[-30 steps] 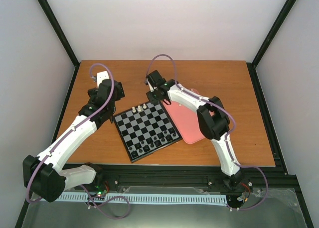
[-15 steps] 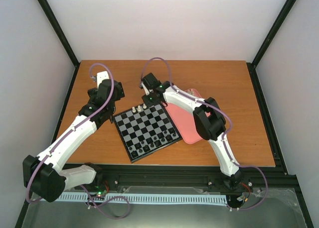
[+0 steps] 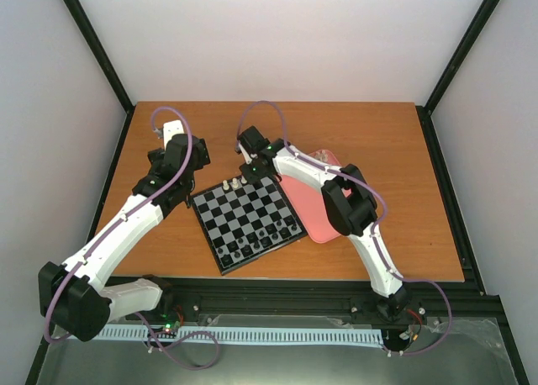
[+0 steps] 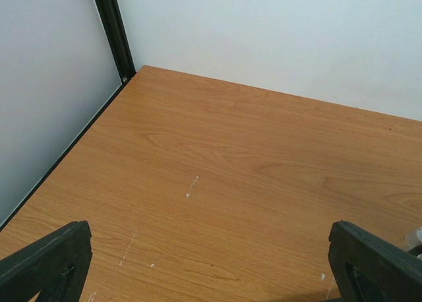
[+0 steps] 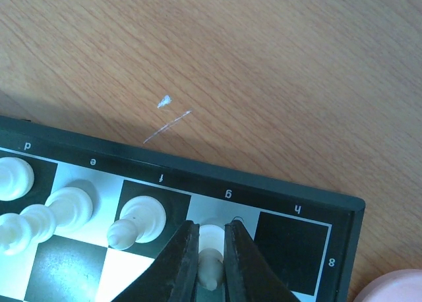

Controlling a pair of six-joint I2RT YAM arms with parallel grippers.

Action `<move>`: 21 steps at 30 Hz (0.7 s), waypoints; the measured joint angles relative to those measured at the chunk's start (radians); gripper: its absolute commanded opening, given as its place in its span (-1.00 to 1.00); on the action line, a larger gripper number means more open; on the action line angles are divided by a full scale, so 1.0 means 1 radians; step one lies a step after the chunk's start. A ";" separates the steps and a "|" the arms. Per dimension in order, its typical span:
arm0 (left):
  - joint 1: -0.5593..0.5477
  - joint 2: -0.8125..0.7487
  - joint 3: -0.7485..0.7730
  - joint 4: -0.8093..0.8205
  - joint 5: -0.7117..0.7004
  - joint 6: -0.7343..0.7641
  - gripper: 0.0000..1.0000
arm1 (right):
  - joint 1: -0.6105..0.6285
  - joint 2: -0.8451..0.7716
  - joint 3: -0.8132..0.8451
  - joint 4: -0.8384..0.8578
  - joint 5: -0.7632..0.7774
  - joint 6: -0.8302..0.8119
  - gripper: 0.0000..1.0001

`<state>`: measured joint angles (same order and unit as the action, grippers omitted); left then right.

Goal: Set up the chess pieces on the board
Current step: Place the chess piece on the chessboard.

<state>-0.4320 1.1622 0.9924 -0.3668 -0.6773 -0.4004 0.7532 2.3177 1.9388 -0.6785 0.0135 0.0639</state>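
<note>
Pinching a white piece (image 5: 210, 266), right gripper (image 5: 211, 231) jaws narrow on it, at the g-file square on the board (image 3: 242, 210) far edge row. Other white pieces (image 5: 138, 221) stand alongside. Left gripper (image 4: 208, 249) jaws wide, holding nothing, over the table (image 4: 264, 170).

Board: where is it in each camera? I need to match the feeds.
Top external: the board lies centre, between the arms.
Left wrist: not in view; only table.
Right wrist: its far edge crosses the bottom, right fingers pinching a white piece.
Shared landmark: pink tray, right of the board from above, bottom-right corner at the wrist.
</note>
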 measured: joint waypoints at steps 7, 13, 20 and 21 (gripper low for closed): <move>0.000 0.000 0.000 0.000 0.000 0.000 1.00 | 0.000 0.008 0.007 -0.005 0.000 -0.004 -0.55; 0.000 0.000 0.000 0.000 0.000 0.000 0.99 | 0.000 0.008 0.007 -0.009 0.001 -0.011 -0.42; 0.000 0.000 0.000 0.000 0.000 0.000 1.00 | 0.000 0.002 -0.004 0.005 0.006 -0.012 -0.30; 0.000 0.000 0.000 0.000 0.000 0.000 0.99 | 0.000 -0.006 -0.014 0.007 0.012 -0.012 -0.28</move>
<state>-0.4320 1.1622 0.9924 -0.3668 -0.6773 -0.4004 0.7536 2.3119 1.9251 -0.6712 0.0254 0.0517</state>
